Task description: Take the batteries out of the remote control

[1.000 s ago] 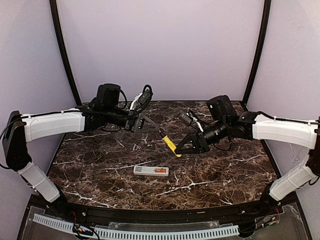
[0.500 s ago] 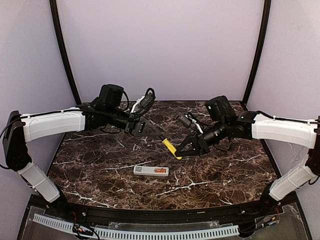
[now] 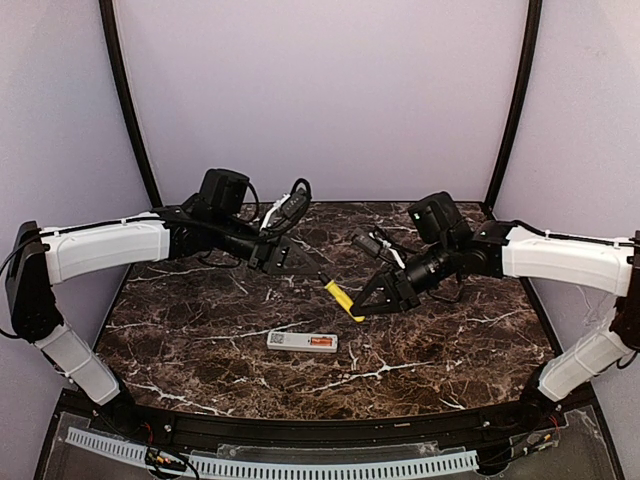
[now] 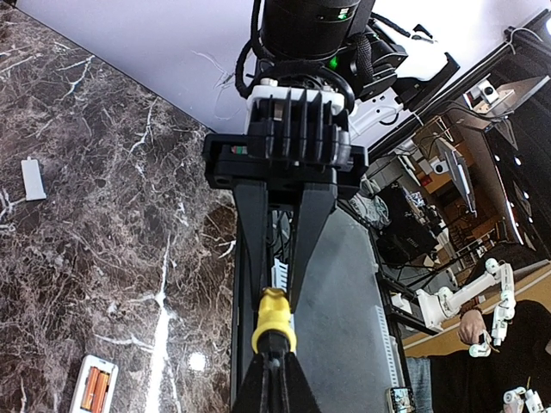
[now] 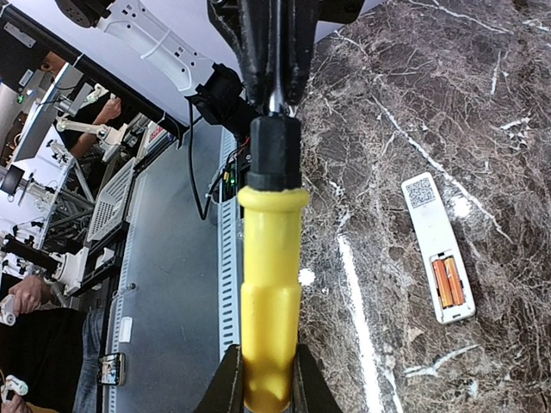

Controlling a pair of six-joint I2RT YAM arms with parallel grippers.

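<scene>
The white remote control lay bay-up on the marble tabletop, its two orange batteries seated side by side in the open bay. Beyond it, the right tool clamped the yellow-handled screwdriver by its handle, and the left tool seemed closed on its shaft. The batteries were probably light, rigid and slippery, best levered up at one end, with the slim remote pinned by its long edges.
</scene>
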